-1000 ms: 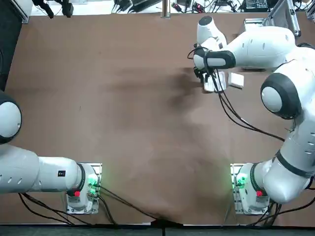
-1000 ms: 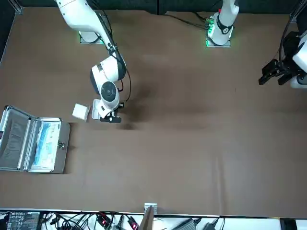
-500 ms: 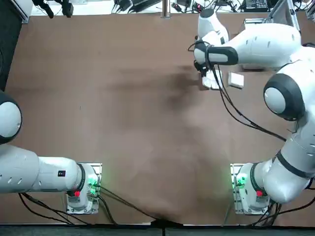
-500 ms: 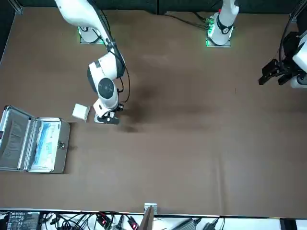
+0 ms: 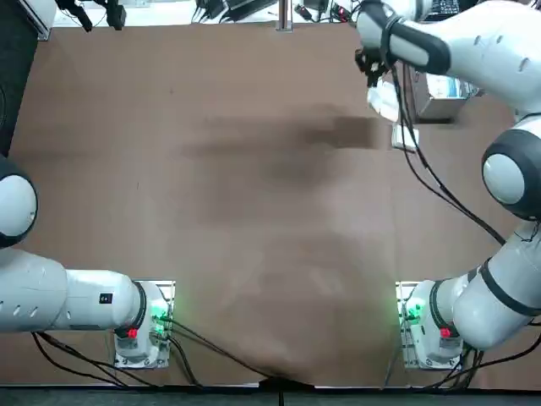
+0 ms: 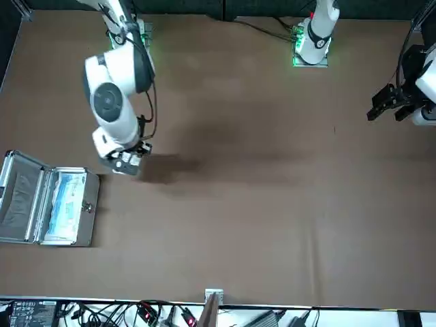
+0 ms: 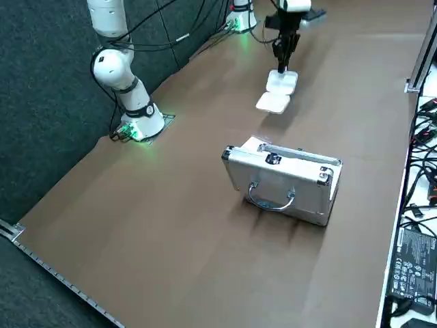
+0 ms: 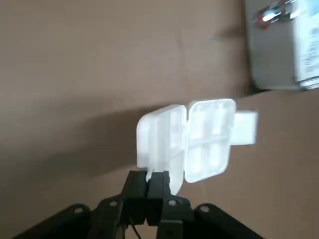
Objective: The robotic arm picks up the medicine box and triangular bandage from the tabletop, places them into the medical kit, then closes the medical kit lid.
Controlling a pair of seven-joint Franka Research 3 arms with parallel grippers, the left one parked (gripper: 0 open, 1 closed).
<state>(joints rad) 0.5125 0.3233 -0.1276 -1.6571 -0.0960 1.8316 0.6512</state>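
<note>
Right now, your right gripper [image 8: 153,175] hangs over the far right part of the brown tabletop [image 5: 254,186], its fingers pinched on one edge of a translucent white plastic piece with two hinged, rounded lobes [image 8: 184,142]. In the side view you have both lobes hanging below the fingertips. A small flat white rectangular piece [image 5: 403,142] lies on the table close to your load; from overhead, loose black cables [image 5: 452,197] along your glossy white jointed right arm [image 5: 473,46] run across it.

To the right of your gripper stands the silver aluminium case with metal edges [image 6: 85,211], and its flat silver lid [image 6: 19,204] is open on the case's right side, a curved metal handle [image 7: 270,205] on the outer face. A shiny latch [image 6: 87,207] sits on the case wall facing your left, and a pale blue and white packet [image 6: 66,204] lies inside. You can see print on that packet, too blurred to read. Beyond the table's far edge, you've got tangled wires [image 7: 425,147] and a black unit with a pale printed label [image 7: 414,268], its lettering too small to make out.
</note>
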